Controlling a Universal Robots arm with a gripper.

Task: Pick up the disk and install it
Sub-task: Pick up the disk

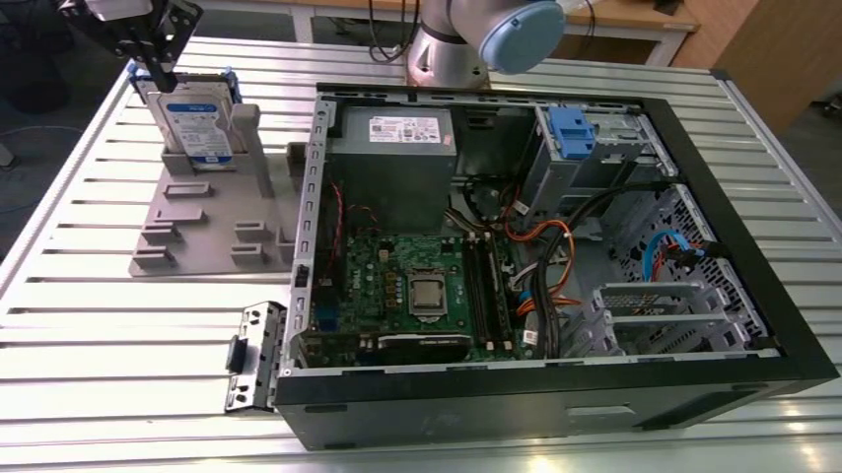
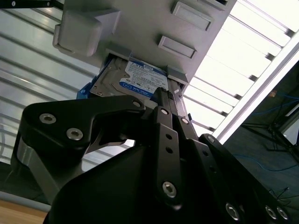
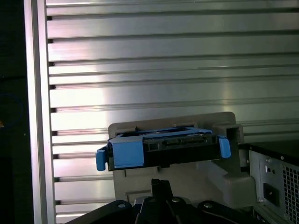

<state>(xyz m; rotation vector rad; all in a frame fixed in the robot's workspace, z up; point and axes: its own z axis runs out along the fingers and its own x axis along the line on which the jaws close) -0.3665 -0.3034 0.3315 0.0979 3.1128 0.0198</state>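
I am looking at the pick-up step, not yet completed. On the exterior view's left, the tool [image 1: 156,71] hangs at the top edge of the disk [image 1: 197,113], which stands upright in a slot of a grey holder [image 1: 197,232] on the slatted metal counter [image 1: 79,325]. The open computer case [image 1: 736,296] lies just beside the holder, with its grey drive cage [image 1: 586,163] at the far side. In the first wrist view the disk's blue bracket [image 3: 126,153] sits directly ahead of the tool. The tool seems to be touching the disk, but it is clenched shut on nothing. In my judgement, lifting calls for a firm, centred hold and a straight pull upward out of the slot.
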